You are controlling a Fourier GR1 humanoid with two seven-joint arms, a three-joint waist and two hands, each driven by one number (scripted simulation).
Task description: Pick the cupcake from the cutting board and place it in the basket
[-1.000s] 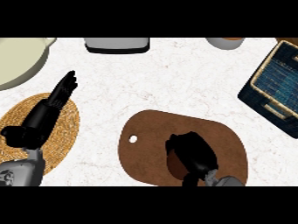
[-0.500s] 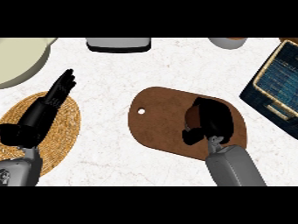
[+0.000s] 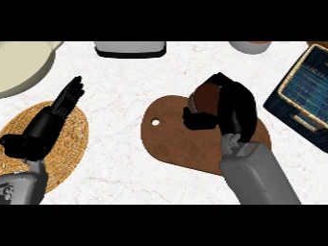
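Cupcake (image 3: 206,100) was what I could just make out, a dark brown shape tucked inside the curl of the right hand (image 3: 236,111), over the far end of the cutting board (image 3: 172,141). The black fingers arched round its far side and the thumb closed in from the near left, so the hand was clasped about it and hid most of it; whether it touched the board or was lifted clear of it I could not tell. The grey forearm came up from the lower edge across the board's right part. To the right, apart from the board, lay the basket (image 3: 287,101), dark blue inside with a pale woven rim, with bare counter between it and the hand. Off to the left the left hand (image 3: 53,117) rested open, fingers straight and pointing away, above a round woven mat (image 3: 70,144). A cream bowl (image 3: 10,67) stood at the far left corner, a grey and black appliance (image 3: 131,48) at the far edge, and a small pale vessel (image 3: 250,46) further right along it.
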